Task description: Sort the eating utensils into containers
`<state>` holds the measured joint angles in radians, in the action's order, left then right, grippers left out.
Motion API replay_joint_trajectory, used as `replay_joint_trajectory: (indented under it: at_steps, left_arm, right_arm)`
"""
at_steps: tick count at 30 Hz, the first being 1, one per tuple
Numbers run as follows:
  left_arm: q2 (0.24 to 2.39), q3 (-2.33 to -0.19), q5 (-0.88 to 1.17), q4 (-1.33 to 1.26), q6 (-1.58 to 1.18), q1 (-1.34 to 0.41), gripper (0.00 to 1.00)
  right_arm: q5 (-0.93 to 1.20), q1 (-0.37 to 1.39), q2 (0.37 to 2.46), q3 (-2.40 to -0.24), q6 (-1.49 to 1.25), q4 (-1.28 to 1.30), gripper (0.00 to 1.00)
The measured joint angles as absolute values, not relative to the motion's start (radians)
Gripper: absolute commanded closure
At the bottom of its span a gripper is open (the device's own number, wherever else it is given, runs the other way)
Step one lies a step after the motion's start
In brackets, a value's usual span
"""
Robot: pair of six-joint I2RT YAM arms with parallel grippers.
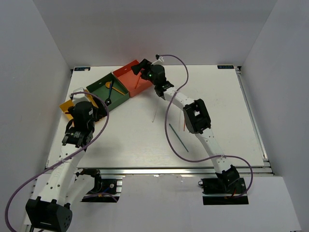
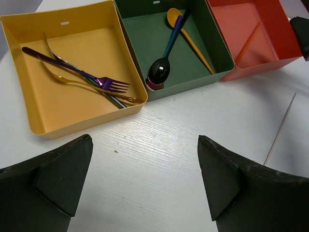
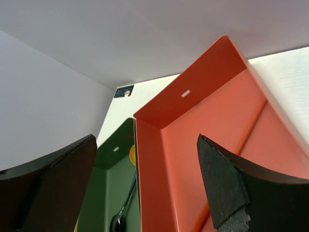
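We judge the sorting only partly done: forks (image 2: 96,82) in the yellow box (image 2: 63,25), spoons (image 2: 161,67) in the dark green box (image 2: 140,36) beside the red-orange box (image 2: 231,26), which holds a red chopstick (image 2: 248,42); the left pincer (image 2: 145,140) and right pincer (image 3: 146,145) are released, and a teal chopstick (image 1: 178,137) and pale chopstick (image 1: 154,116) lie on the table (image 1: 231,111) well apart from it.

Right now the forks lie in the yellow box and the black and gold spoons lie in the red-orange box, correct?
No. The left wrist view shows the black spoon and gold spoon in the dark green box; the forks are in the yellow box.
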<state>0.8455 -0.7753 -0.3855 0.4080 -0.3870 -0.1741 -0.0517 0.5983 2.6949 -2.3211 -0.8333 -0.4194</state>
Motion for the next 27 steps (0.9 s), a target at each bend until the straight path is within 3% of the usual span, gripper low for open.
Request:
replay_joint_trajectory:
  at_steps: [5, 9, 13, 19, 22, 27]
  left_arm:
    - [0.867, -0.776, -0.354, 0.39, -0.419, -0.174, 0.02]
    - [0.978, -0.839, -0.273, 0.393, -0.432, -0.184, 0.02]
    - [1.244, -1.044, -0.316, 0.439, -0.451, -0.337, 0.02]
    - [1.766, -1.385, -0.332, 0.48, -0.46, -0.585, 0.05]
    - [1.994, -1.537, -0.328, 0.545, -0.447, -0.627, 0.11]
    - [2.193, -1.678, -0.318, 0.627, -0.42, -0.641, 0.2]
  right_arm:
    - [-0.058, 0.609, 2.61, -2.246, -0.767, -0.361, 0.11]
    - [-0.154, 0.602, 2.317, -1.987, -0.641, -0.21, 0.11]
    - [-0.286, 0.568, 1.972, -1.839, -0.538, -0.029, 0.11]
    - [-0.329, 0.374, 1.413, -1.382, -0.449, 0.095, 0.11]
    - [-0.321, 0.338, 1.268, -1.153, -0.411, 0.181, 0.11]
    - [-0.241, 0.34, 1.233, -0.955, -0.354, 0.327, 0.11]
